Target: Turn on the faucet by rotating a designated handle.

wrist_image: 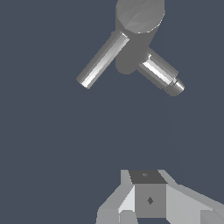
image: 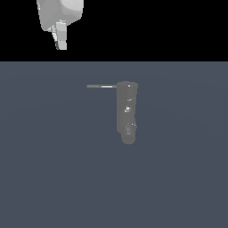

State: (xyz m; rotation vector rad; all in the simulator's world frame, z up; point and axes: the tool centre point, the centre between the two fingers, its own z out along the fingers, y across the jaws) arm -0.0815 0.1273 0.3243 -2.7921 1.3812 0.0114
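Note:
The faucet is a dark grey cylinder standing on the floor, with a rounded spout end pointing toward the camera. Its handle, a thin grey rod, sticks out from the top toward the exterior view's left. My gripper hangs high above and well off to the exterior view's left of the handle, touching nothing. The wrist view looks down on the faucet, the handle and the spout. The gripper shows at the edge with its fingers together, shut and holding nothing.
The faucet stands alone on a flat blue-grey floor. Nothing else is in sight.

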